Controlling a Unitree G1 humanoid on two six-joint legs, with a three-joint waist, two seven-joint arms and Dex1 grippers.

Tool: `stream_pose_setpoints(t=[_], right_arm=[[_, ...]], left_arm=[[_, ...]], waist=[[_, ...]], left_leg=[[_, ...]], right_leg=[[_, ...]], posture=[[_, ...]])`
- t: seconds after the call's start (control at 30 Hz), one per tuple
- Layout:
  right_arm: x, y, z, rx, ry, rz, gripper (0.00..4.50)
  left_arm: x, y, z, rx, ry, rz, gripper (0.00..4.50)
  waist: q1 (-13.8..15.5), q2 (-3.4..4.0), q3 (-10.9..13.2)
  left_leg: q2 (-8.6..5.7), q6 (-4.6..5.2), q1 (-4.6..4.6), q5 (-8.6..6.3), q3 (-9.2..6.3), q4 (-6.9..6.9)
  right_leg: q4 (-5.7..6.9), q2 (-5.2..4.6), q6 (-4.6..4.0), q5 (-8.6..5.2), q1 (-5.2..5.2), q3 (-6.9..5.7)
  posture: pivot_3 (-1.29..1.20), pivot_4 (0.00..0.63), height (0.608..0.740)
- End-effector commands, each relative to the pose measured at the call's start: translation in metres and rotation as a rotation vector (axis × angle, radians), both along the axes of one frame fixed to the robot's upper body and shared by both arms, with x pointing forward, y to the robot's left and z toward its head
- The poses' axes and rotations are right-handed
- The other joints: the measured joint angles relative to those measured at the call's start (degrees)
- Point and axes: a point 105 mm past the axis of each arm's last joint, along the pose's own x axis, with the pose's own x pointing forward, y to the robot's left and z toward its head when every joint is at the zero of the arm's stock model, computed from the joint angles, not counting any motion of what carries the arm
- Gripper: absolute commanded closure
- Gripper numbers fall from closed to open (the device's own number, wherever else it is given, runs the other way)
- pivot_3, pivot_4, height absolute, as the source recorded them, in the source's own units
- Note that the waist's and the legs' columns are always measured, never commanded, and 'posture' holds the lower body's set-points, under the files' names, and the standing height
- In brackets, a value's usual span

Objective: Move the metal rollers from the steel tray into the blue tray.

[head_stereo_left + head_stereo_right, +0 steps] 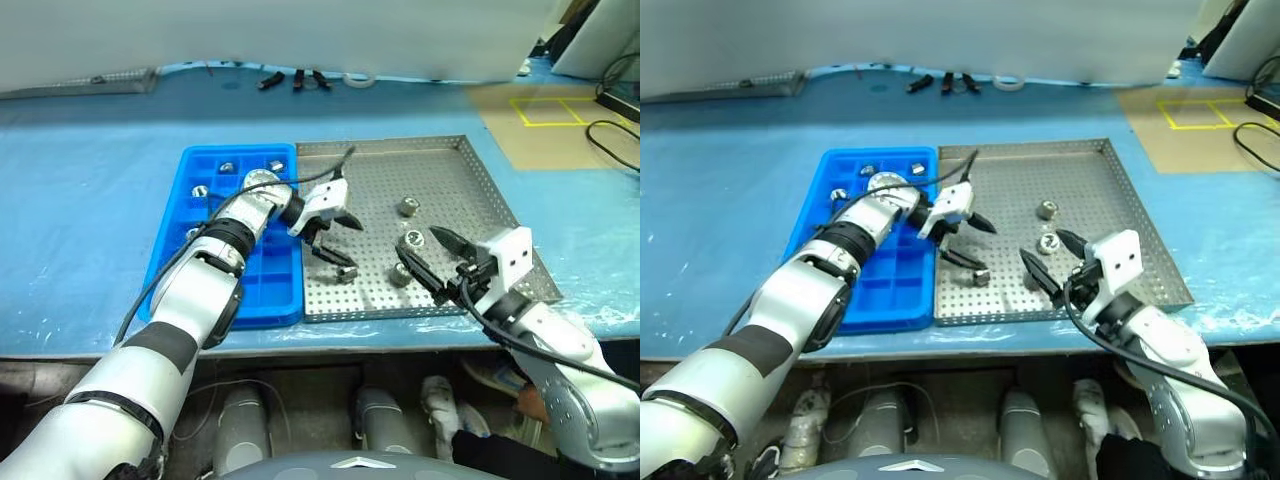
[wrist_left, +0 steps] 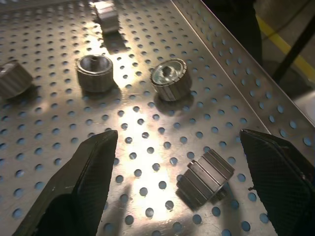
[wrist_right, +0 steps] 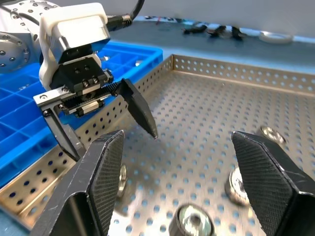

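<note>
The left claw (image 1: 333,232) is spread empty above a metal roller (image 1: 347,272) at six o'clock; hard, slippery, it is best pinched across its ribbed sides.

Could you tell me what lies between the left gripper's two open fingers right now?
One metal roller lies on its side on the steel tray, between the left gripper fingers, seen in the left wrist view.
</note>
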Motion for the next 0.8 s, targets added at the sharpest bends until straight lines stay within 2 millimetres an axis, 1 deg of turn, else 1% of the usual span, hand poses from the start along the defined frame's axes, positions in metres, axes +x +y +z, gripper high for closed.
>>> stream_pose_setpoints(t=[0.03,0.17,0.3,0.47,0.6,0.7,0.8], right_arm=[[-0.012,0.0,0.007,-0.005,-0.034,-0.01,0.81],[-0.013,-0.007,-0.001,-0.001,-0.026,-0.046,0.81],[-0.008,-0.006,-0.005,0.002,-0.032,-0.053,0.81],[-0.007,-0.004,-0.008,0.003,-0.032,-0.055,0.81],[-0.013,0.0,-0.013,0.014,-0.004,-0.04,0.81],[-0.017,0.002,-0.016,0.015,0.01,-0.034,0.81],[-0.019,0.002,-0.017,0.014,0.015,-0.032,0.81]], left_arm=[[-0.001,0.005,0.0,0.103,-0.087,-0.081,0.33],[0.005,0.006,-0.004,0.15,-0.133,-0.047,0.33],[0.01,0.004,-0.008,0.163,-0.162,-0.008,0.33],[0.007,0.001,-0.018,0.171,-0.157,-0.006,0.33],[0.0,0.002,-0.025,0.183,-0.127,-0.049,0.33],[-0.001,0.002,-0.029,0.192,-0.131,-0.049,0.33],[-0.002,0.009,-0.035,0.234,-0.152,-0.073,0.91]], waist=[[-0.6,0.0,0.0],[-1.2,0.0,0.0],[-1.7,0.0,0.0],[-2.0,0.0,0.0],[-2.3,0.0,0.0],[-2.3,0.0,0.0],[-2.4,0.0,0.0]], left_leg=[[0.0,0.03,0.06,-0.02,0.0,0.0],[-0.02,0.2,0.2,-0.12,0.12,0.01],[-0.06,0.29,0.23,-0.19,0.18,0.0],[-0.06,0.35,0.19,-0.23,0.18,-0.02],[-0.07,0.37,0.21,-0.24,0.2,-0.01],[-0.06,0.38,0.25,-0.24,0.2,-0.01],[-0.08,0.38,0.34,-0.25,0.21,0.0]], right_leg=[[-0.08,0.0,0.01,0.0,0.08,0.01],[-0.39,-0.03,0.11,0.08,0.3,0.03],[-0.47,-0.05,0.12,0.08,0.34,0.07],[-0.52,-0.05,0.12,0.08,0.34,0.06],[-0.53,-0.05,0.11,0.08,0.35,0.06],[-0.53,-0.05,0.11,0.08,0.38,0.06],[-0.54,-0.05,0.12,0.08,0.47,0.07]], posture=[[-0.58,0.15,0.74],[-0.6,0.15,0.74],[-0.6,0.15,0.74],[-0.6,0.15,0.74],[-0.6,0.15,0.74],[-0.6,0.15,0.74],[-0.6,0.15,0.74]])
